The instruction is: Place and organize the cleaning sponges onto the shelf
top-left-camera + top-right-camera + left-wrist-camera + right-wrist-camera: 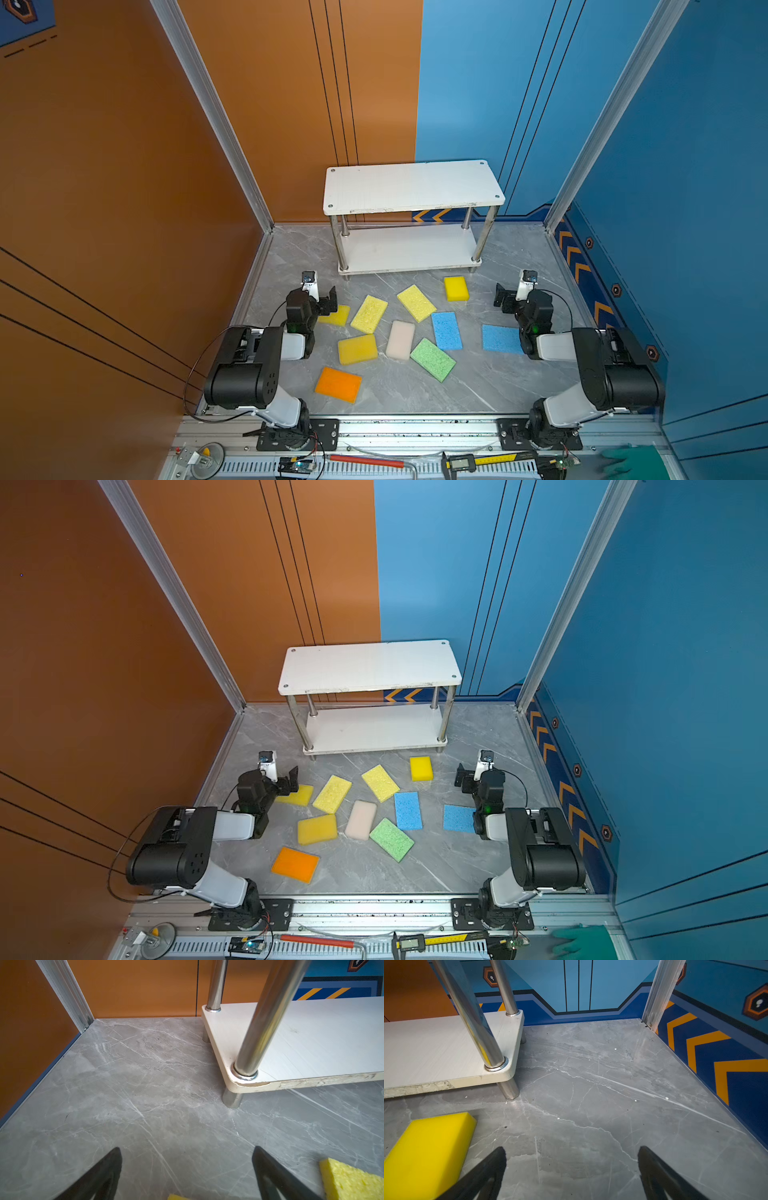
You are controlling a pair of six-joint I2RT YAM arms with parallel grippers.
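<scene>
Top views, shelf: in both top views the shelf [411, 187] stands at the back of the grey table [498, 386], close to the wall.
Top views, sponges: all ten lie flat on the table, in front of the shelf.
Top views, colours: the five yellow sponges [369, 313] are spread from the left arm to the shelf's right front foot. The beige-pink sponge [400, 339] is in the middle, with the green sponge [432, 359] just beside it. The orange sponge [338, 384] lies nearest to the front edge. Of the two blue sponges [446, 330], one is partly hidden by the right arm.
Top views, pincers: the left gripper [328, 301] hangs over the edge of one yellow sponge. The right gripper [503, 297] is over bare table. Both are spread wide.
Left wrist, pincer: the jaws of the left gripper [187, 1148] stand far apart, with only table between them.
Left wrist, task things: a corner of a porous yellow sponge [351, 1180] is beside one finger. The lower board of the shelf is further ahead.
Right wrist, pincer: the right gripper [572, 1148] is spread wide over the table.
Right wrist, task things: a smooth yellow sponge [425, 1153] lies beside one finger, near the foot of the shelf.
</scene>
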